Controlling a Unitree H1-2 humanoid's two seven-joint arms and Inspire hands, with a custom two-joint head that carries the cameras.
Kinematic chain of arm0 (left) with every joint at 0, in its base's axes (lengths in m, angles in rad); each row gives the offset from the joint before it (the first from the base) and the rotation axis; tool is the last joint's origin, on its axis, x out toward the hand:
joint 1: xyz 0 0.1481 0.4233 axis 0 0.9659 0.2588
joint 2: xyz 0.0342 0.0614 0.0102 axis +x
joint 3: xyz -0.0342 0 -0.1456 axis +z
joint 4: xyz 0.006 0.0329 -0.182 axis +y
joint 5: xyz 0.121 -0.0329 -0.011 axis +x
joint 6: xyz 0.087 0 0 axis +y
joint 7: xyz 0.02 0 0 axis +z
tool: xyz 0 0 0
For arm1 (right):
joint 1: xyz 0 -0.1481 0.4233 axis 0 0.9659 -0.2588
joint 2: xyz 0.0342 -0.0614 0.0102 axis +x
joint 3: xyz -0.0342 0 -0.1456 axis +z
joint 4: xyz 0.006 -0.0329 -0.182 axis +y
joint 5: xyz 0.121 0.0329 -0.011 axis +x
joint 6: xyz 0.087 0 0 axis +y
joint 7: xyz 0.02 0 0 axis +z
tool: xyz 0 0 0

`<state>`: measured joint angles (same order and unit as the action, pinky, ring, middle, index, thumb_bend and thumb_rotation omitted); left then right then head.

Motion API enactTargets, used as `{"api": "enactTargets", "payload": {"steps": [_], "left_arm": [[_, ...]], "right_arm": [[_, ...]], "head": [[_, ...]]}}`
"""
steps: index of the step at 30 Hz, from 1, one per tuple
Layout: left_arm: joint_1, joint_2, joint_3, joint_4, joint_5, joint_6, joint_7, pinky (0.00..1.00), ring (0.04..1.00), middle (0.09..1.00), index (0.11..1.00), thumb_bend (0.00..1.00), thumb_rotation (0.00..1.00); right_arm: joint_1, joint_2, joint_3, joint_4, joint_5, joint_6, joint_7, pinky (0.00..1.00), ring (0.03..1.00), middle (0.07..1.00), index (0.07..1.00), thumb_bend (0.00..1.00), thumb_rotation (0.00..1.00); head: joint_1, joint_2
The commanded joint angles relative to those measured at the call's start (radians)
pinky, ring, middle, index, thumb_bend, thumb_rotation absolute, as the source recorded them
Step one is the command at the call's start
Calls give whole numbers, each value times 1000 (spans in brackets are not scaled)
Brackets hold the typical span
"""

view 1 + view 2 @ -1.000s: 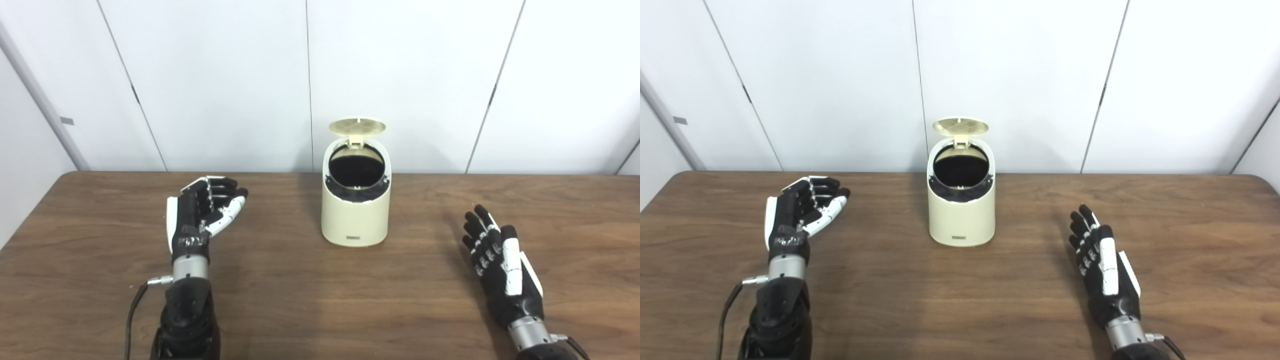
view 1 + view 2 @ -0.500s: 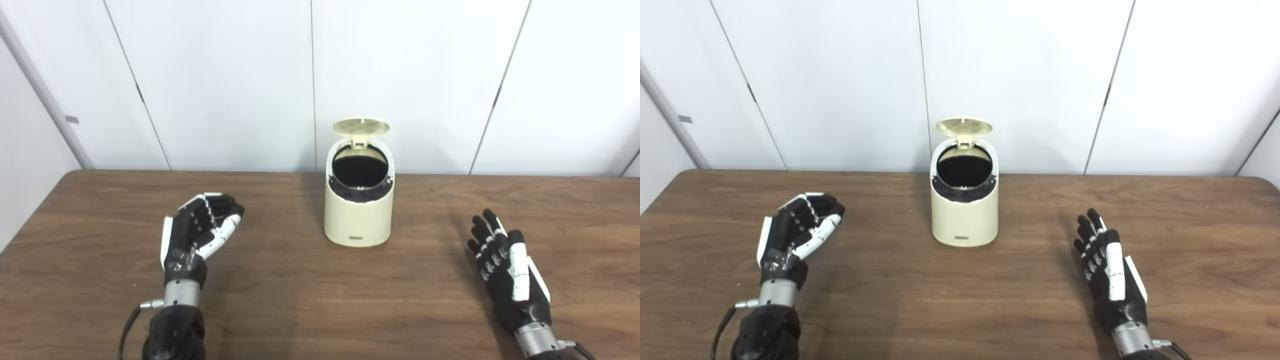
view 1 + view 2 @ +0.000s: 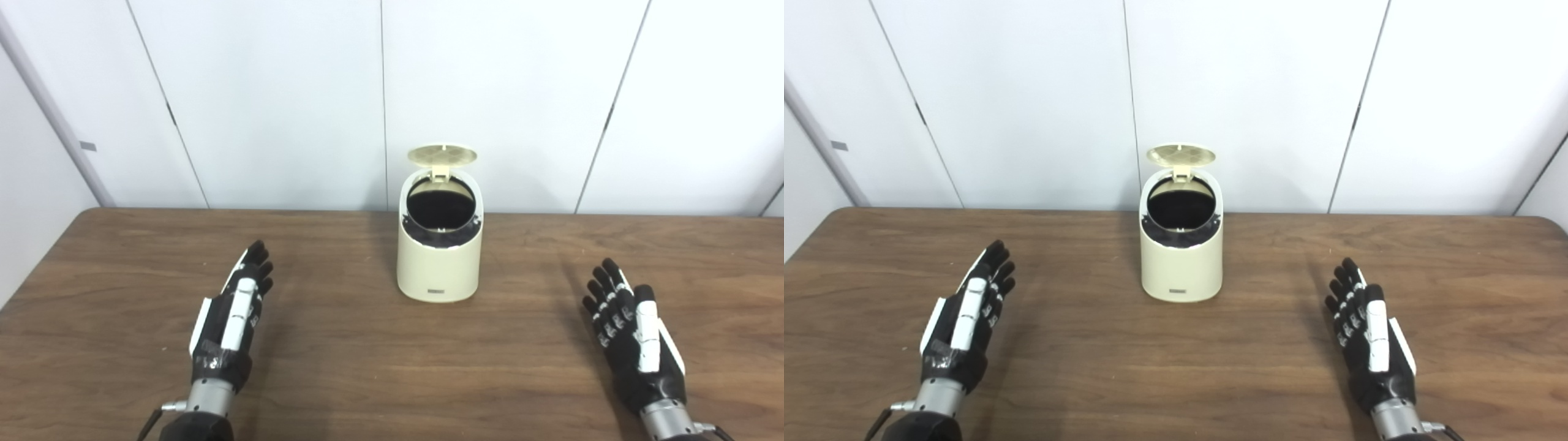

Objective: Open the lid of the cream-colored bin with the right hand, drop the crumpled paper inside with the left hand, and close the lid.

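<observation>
The cream-colored bin (image 3: 437, 257) stands upright at the table's middle rear. Its round lid (image 3: 442, 154) is tipped up at the back, and the dark opening (image 3: 440, 210) shows nothing inside that I can make out. No crumpled paper is in view. My left hand (image 3: 231, 321) hovers over the table left of the bin, fingers stretched out straight, holding nothing. My right hand (image 3: 634, 334) is right of the bin, also flat and open, well apart from it.
The brown wooden table (image 3: 380, 361) runs across the whole picture, with its left edge (image 3: 33, 263) near my left arm. White wall panels (image 3: 275, 92) stand right behind the bin.
My left hand has uncurled from a half-closed pose to flat and has drawn back toward me. My right hand has pulled back slightly. The bin's lid stays up.
</observation>
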<state>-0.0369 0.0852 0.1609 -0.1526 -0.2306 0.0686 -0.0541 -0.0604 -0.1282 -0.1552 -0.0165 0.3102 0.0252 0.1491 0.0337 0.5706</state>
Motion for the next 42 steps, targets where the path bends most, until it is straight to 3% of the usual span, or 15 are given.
{"api": "enactTargets", "payload": {"steps": [1, 8, 19, 42], "left_arm": [[-10, 4, 5, -18, -9, -49, -10, 994, 983, 991, 986, 539, 863], [18, 0, 5, -20, -14, -65, -7, 1000, 999, 1000, 988, 566, 891], [40, 2, 15, -22, -23, -77, -1, 1000, 1000, 1000, 987, 530, 881], [62, 27, 14, 15, 6, -84, -10, 1000, 1000, 1000, 1000, 515, 914]], "right_arm": [[1, -10, -14, -33, 12, -12, -2, 1000, 1000, 995, 969, 563, 1000], [12, -24, -26, -53, 3, -16, 4, 1000, 1000, 1000, 982, 557, 999], [14, -42, -24, -47, -15, -37, 7, 1000, 1000, 996, 978, 549, 1000], [58, 10, -5, -121, -98, -37, -57, 1000, 1000, 1000, 978, 549, 1000]], "head": [[1, 4], [2, 14], [-18, 27], [-107, 72]]}}
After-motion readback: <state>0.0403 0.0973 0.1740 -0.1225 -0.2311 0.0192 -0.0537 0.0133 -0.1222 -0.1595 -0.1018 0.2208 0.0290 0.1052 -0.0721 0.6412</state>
